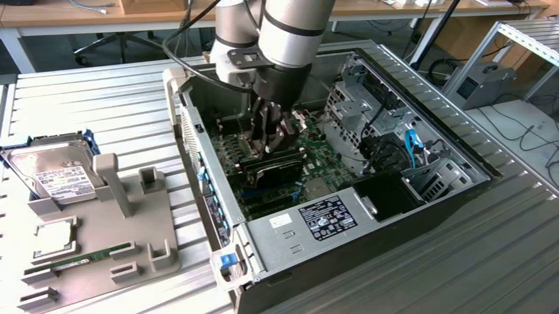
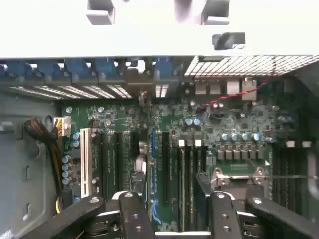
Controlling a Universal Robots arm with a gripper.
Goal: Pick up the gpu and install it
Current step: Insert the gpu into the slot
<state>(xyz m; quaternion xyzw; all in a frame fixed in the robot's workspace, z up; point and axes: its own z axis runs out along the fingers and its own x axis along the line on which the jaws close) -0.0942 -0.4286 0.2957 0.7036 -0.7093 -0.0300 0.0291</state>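
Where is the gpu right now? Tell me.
In the exterior view the gpu sits inside the open computer case, on the motherboard, directly under the gripper and nearer the case wall on the exterior view's left.

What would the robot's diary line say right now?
tool: open, inside computer case | gpu: upright on motherboard, just below tool | held: nothing
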